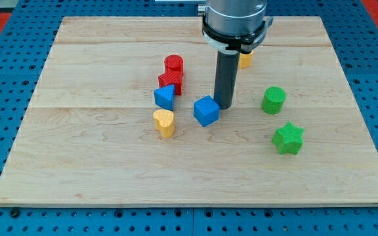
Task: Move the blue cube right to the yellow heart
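Only one camera view here, so one pass. No fingers on this rig, so nothing to call apart or together, just the rod. My tip (225, 106) sits just at the upper right of the small blue plastic cube (206, 110), looking like it touches, though I can't be sure. The cube is near the middle of the pale wooden counter (97, 170), and the little yellow plastic heart (165, 122) is close by on the view's left, slightly lower.

What worries me: I'm contacting near a corner, not a flat face. My guess is an off-centre push would spin the cube and let it slip off the rod. Push too hard leftward and it could shove the heart along, or drift up into the blue wedge-like block (165, 98) just above the heart, with the red blocks (172, 72) stacked behind that.

The counter looks smooth, so blocks probably slide easily. Plenty of bare wood toward the bottom. The green cylinder (273, 99), green star (287, 138) and a yellow block (245, 60) half hidden behind the rod are well out of it.
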